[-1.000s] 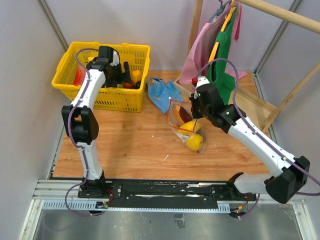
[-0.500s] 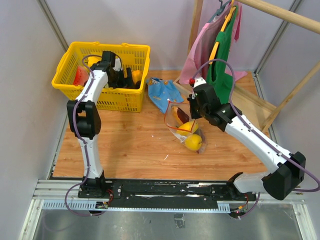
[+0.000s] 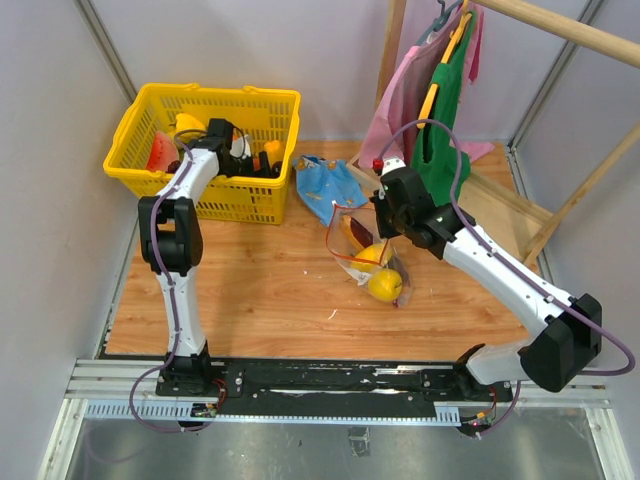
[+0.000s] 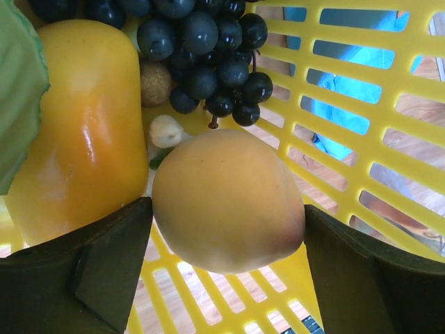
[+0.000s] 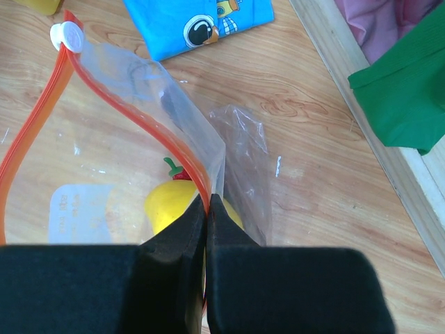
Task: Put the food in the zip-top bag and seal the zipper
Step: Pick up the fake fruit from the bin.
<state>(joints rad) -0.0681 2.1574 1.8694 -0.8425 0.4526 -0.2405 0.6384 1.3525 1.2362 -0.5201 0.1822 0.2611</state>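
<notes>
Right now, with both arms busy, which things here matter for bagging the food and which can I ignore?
For the job: zip-top bag, its zipper pinched by the right gripper; lemon; yellow basket, which holds food; peach between the left gripper's open fingers.
Just lying about: blue pouch, hanging clothes.

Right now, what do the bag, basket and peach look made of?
Bag: thin clear plastic film, shiny, see-through and creased.
Basket: rigid yellow moulded plastic, with slotted walls and a slight sheen.
Peach: a toy with smooth matte skin and even colour, likely plastic or foam; the look leaves that open.
</notes>
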